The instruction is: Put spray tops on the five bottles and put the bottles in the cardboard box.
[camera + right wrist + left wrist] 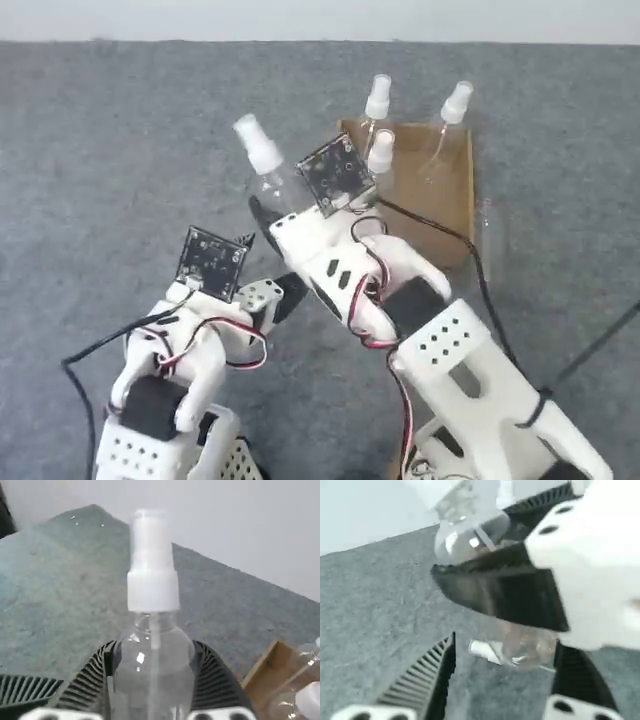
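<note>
One grey surface (100,150) carries one cardboard box (455,215), at about 1 o'clock from centre. Of the two arms, the right tool (152,665) is clamped on one upright clear bottle (272,185) at 9 o'clock of the box. The left tool (505,647), fingers apart, sits at 7 o'clock of that bottle. Three more bottles (440,150) stand in the box. Four white spray tops (152,580) are fitted. What may be a fifth, uncapped bottle (487,225) stands at 3 o'clock of the box.
</note>
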Motion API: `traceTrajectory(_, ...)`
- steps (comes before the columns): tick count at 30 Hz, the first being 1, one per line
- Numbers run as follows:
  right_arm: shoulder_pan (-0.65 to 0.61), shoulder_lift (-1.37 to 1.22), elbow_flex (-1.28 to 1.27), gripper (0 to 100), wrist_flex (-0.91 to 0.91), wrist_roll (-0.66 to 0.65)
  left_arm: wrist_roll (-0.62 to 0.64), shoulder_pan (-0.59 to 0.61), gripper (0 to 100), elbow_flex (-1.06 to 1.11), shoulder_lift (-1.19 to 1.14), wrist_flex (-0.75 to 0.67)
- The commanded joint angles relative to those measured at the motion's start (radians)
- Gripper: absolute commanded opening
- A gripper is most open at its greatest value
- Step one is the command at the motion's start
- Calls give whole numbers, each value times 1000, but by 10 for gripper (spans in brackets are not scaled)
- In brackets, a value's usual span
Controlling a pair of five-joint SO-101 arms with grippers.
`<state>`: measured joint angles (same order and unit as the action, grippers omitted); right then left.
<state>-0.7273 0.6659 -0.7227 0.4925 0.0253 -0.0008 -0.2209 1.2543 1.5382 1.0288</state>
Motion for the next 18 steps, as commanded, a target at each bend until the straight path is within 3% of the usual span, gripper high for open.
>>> traceTrajectory(1, -8, 22, 95, 6, 84, 3, -8, 2, 295, 22, 21, -51)
traceTrajectory(13, -5, 168, 94, 6, 245, -40, -12, -6, 295, 51, 23, -78)
traceTrajectory(18, 117, 168, 117, 6, 262, -57, -12, -6, 295, 51, 23, -78)
